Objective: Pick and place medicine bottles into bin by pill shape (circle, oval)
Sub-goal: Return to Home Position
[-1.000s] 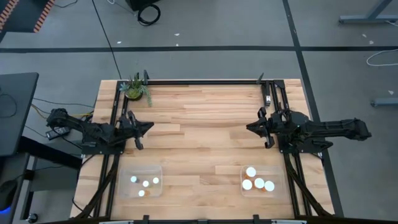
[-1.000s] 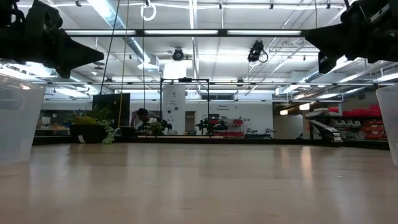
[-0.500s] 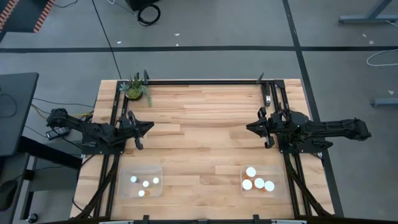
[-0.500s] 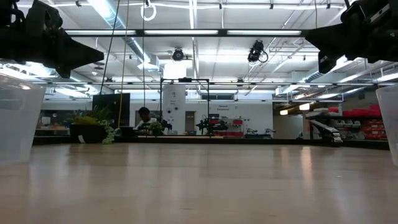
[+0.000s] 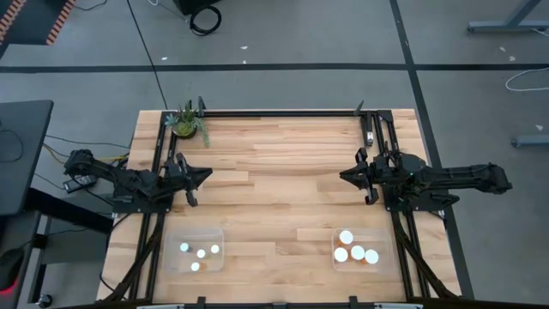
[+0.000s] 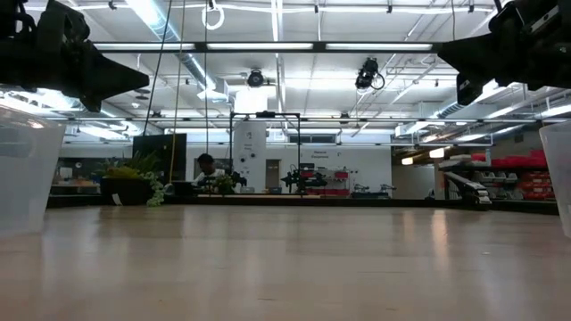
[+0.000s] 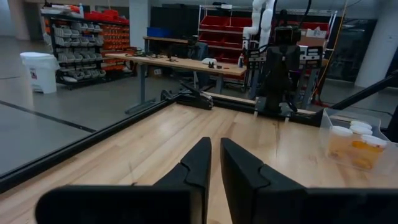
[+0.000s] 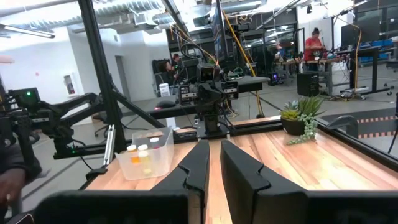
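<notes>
Now, left gripper (image 5: pixel 204 174): hanging over the left part of the table (image 5: pixel 274 172), pointing toward the middle; in its wrist view (image 7: pixel 215 142) the two fingers are lying drawn together with only a thin slit between them, gripping nothing.
Right gripper (image 5: pixel 345 176): hanging over the right part of the table, facing the left one and well apart from it; its fingers (image 8: pixel 213 144) are likewise pressed close with a thin slit, carrying nothing.
Small medicine bottles (image 5: pixel 202 252): four are sitting inside the left bin (image 5: pixel 176 262), a clear bin near the table's front edge, forward of the left gripper.
Large medicine bottles (image 5: pixel 357 251): four are sitting close together inside the right bin (image 5: pixel 377 236), also clear and near the front edge, forward of the right gripper.
Bottle orientation: all are standing upright, long axis vertical, white caps pointing up; the wrist views are showing yellowish bodies under the small caps (image 8: pixel 142 151) and orange bodies under the large caps (image 7: pixel 341 134).
Potted plant (image 5: pixel 187 123): standing at the table's far left corner, well apart from both bins.
Background: a person (image 6: pixel 207 163) is showing in the room beyond the table.
</notes>
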Robot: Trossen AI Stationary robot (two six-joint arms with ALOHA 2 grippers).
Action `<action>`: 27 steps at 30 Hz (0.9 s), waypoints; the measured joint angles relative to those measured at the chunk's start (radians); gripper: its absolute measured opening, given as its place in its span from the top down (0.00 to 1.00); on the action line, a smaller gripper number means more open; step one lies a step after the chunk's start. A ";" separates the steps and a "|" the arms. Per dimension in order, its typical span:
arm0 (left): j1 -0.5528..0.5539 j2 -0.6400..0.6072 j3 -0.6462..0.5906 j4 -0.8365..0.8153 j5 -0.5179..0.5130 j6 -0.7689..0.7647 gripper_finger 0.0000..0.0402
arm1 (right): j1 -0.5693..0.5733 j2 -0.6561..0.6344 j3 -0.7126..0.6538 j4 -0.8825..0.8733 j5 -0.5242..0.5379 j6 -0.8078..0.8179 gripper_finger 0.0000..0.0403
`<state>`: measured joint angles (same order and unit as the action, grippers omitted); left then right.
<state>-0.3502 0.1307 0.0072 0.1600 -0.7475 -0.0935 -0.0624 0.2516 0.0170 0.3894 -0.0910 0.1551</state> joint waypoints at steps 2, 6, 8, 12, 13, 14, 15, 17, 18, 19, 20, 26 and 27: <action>0.000 0.000 0.000 0.000 0.000 0.000 0.90 | 0.000 0.000 0.000 0.000 0.000 -0.001 0.88; 0.000 0.000 0.000 0.000 0.000 0.000 0.91 | 0.000 0.000 0.000 0.000 0.000 0.000 0.88; 0.000 0.000 0.000 0.000 0.000 0.001 0.91 | 0.000 0.000 0.000 0.000 0.000 -0.001 0.88; 0.000 0.000 0.000 0.000 0.000 0.001 0.90 | 0.000 0.000 0.001 0.000 0.000 -0.001 0.88; 0.000 0.000 0.000 0.000 0.000 0.001 0.90 | 0.000 0.000 0.001 0.000 0.000 0.000 0.88; 0.000 0.000 0.000 0.000 0.000 0.000 0.89 | 0.000 0.000 0.001 0.000 0.000 0.000 0.88; 0.000 0.000 0.000 0.000 0.000 0.000 0.89 | 0.000 0.000 0.001 0.000 0.000 0.000 0.88; 0.000 0.000 0.000 0.000 0.000 0.001 0.89 | 0.000 0.000 0.001 0.000 0.000 -0.001 0.88; 0.000 0.000 0.000 0.000 0.000 0.001 0.90 | 0.000 0.000 0.001 0.000 0.000 -0.001 0.88; 0.000 0.000 0.000 0.000 0.000 0.000 0.90 | 0.000 0.000 0.001 0.000 0.000 -0.001 0.88; 0.000 0.000 0.000 0.000 0.000 0.000 0.91 | 0.000 0.000 0.001 0.000 0.000 -0.001 0.88; 0.000 0.000 0.000 0.000 0.000 0.001 0.92 | 0.000 0.000 0.001 0.000 0.000 -0.001 0.88; 0.000 0.000 0.000 0.000 0.000 0.001 0.93 | 0.000 0.000 0.001 0.000 0.000 -0.001 0.88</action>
<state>-0.3504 0.1307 0.0071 0.1600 -0.7475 -0.0929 -0.0627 0.2519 0.0177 0.3893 -0.0910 0.1539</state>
